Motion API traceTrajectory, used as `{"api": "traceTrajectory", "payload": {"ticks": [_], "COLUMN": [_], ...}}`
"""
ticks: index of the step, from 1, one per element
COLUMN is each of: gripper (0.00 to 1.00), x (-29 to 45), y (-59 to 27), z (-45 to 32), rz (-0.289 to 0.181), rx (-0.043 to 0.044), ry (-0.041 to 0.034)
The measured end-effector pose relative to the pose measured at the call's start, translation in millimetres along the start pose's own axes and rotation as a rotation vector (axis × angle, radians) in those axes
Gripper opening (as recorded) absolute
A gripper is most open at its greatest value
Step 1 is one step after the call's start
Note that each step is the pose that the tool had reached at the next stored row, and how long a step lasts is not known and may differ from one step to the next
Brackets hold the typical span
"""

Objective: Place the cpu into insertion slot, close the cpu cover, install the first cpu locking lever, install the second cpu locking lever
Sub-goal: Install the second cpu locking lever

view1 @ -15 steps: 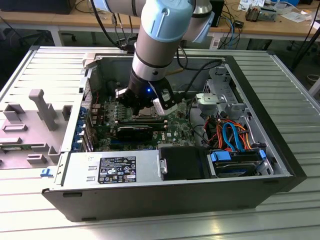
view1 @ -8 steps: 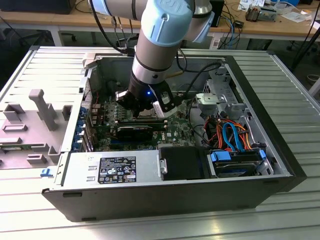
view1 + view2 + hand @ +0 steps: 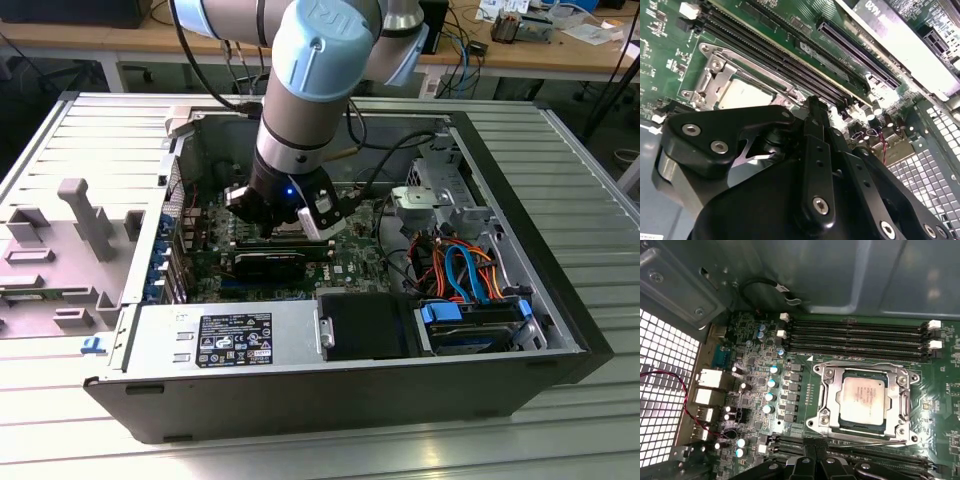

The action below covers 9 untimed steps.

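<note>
Motherboard (image 3: 805, 405) work inside an open computer case (image 3: 560, 330): one arm (image 3: 310, 90) reaches down into the case in the exterior view, its black hand (image 3: 290, 215) hanging low over the green board. One cpu (image 3: 861, 395) shows in both wrist views, a flat square chip with a pale, dull silver top, lying seated in the insertion slot (image 3: 847, 422), whose dark edge frames it on all sides. One cpu cover (image 3: 830, 385), a thin silver frame with a square window, lies flat down around the chip, with screw heads at its corners. A thin wire lever (image 3: 865, 441) runs along the socket's edge nearest the hand, and a second wire (image 3: 860, 364) lies along the opposite edge. Four long black memory slots (image 3: 855, 337) run parallel just beside the socket, with white clips at their ends. In the first wrist view the black fingertips (image 3: 807, 460) sit close together at the socket's near edge, gripping nothing that can be seen; whether they are fully clenched I cannot tell.
</note>
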State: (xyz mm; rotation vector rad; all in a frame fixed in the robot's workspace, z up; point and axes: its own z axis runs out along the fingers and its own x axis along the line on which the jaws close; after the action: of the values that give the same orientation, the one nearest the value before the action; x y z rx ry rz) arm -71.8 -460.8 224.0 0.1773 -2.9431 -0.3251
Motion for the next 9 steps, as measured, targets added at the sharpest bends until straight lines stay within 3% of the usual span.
{"api": "traceTrajectory", "payload": {"ticks": [3,9], "gripper": [0.11,0.11], "x": [0.5,1.6], "y": [-1.2,-2.8], "z": [6.0,14.3], "rz": [0.0,-0.003], "rx": [-0.0007,-0.0118], "ry": [-0.0002,-0.0011]}}
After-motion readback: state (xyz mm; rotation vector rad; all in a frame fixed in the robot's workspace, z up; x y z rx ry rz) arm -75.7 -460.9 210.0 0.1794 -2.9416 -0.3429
